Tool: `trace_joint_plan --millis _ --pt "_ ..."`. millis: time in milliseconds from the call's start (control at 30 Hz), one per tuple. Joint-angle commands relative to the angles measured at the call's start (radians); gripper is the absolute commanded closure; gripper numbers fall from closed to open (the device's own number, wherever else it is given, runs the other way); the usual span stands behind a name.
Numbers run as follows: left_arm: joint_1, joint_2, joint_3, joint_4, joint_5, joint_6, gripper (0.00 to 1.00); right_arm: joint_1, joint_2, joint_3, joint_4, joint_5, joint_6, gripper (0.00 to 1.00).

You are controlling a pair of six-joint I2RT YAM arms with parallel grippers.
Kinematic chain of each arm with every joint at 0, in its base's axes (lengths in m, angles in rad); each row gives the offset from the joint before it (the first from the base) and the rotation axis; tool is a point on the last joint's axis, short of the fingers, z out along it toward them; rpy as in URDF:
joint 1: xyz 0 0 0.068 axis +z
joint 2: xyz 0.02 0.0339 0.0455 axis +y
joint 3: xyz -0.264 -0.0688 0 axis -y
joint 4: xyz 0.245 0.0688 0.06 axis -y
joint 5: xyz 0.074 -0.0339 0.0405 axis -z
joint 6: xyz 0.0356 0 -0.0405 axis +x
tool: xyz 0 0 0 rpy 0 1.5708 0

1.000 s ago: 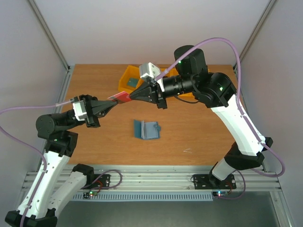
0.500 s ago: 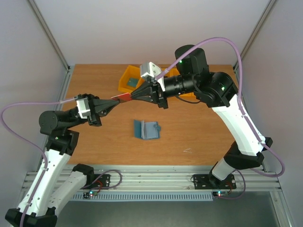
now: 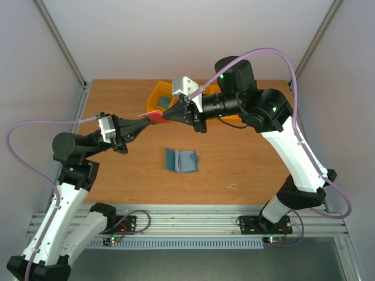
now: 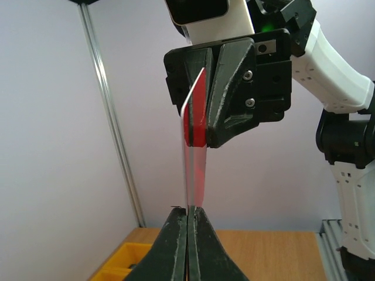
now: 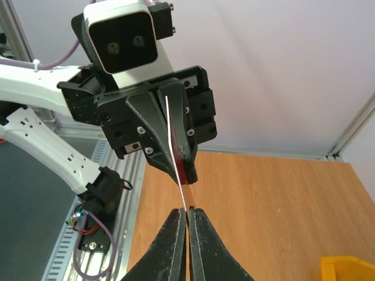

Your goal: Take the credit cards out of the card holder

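At the left, a white and black arm reaches up and to the right. Its left pincer (image 3: pixel 139 122), two tapering black fingers, is pressed closed on one short end of a red credit card (image 3: pixel 153 116). The card is thin, flat, glossy plastic with a pale edge, held in the air above the wooden table (image 3: pixel 246 164). At its other end the right pincer (image 3: pixel 166 117) is also clamped closed on it. Its black wedge-shaped fingers carry small screw heads, as the left wrist view shows. Each wrist view sees the card nearly edge-on, spanning from one set of fingertips to the other.

Behind the card, at the far edge of the table, sits a yellow plastic bin (image 3: pixel 158 98). Below and slightly right of the card, well apart from both pincers, the slate-blue card holder (image 3: pixel 181 160) lies open on the table. Its right leaf shows lighter grey-blue pockets.
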Motion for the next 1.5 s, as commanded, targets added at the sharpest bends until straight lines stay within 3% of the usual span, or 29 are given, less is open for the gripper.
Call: trace_joint_plan --millis 0,67,300,400,533,667,767,933,967,1067,1100,1267,1400,1467 --pt "-0.002 0.009 -0.008 -0.009 -0.016 0.0 1.0 0.005 0.016 0.001 -0.029 -0.002 -0.027 0.99" --pt "-0.001 0.01 -0.005 0.012 0.007 -0.004 1.0 0.006 0.02 0.003 -0.033 -0.023 -0.035 0.99" --pt "-0.001 -0.002 0.003 0.031 0.04 -0.024 1.0 0.005 0.029 0.003 -0.043 -0.018 -0.044 0.84" --pt "-0.001 -0.006 0.002 0.028 0.044 -0.024 1.0 0.006 0.028 0.003 -0.041 -0.017 -0.035 0.93" --pt "-0.002 -0.008 0.003 0.037 0.052 -0.025 1.0 0.005 0.036 0.0 -0.041 0.006 -0.025 0.77" --pt "-0.002 -0.009 0.006 0.039 0.058 -0.026 1.0 0.005 0.042 0.005 -0.037 -0.014 -0.018 0.85" --pt "-0.003 -0.01 0.003 0.039 0.056 -0.029 1.0 0.005 0.041 0.007 -0.035 -0.021 -0.017 0.98" --pt "-0.003 -0.011 -0.004 0.0 0.014 -0.03 1.0 0.005 0.03 0.006 -0.034 0.017 -0.02 0.99" --pt "-0.002 -0.01 -0.014 -0.022 -0.027 -0.031 0.91 0.003 0.028 0.006 -0.037 0.036 -0.024 0.99" --pt "-0.003 -0.002 -0.056 -0.135 -0.186 -0.02 0.07 -0.017 0.022 0.003 -0.052 0.125 -0.034 0.99" --pt "-0.003 -0.002 -0.077 -0.174 -0.261 -0.015 0.01 -0.029 0.021 0.001 -0.06 0.169 -0.042 0.99" --pt "0.01 -0.01 -0.196 -0.378 -0.71 -0.226 0.01 -0.102 0.01 -0.088 -0.057 0.544 -0.155 0.99" --pt "0.047 -0.017 -0.283 -0.533 -0.8 -0.353 0.0 -0.181 0.011 -0.284 0.102 0.925 -0.361 0.99" --pt "0.068 -0.022 -0.314 -0.542 -0.824 -0.378 0.01 -0.235 0.023 -0.369 0.209 1.018 -0.462 0.99"
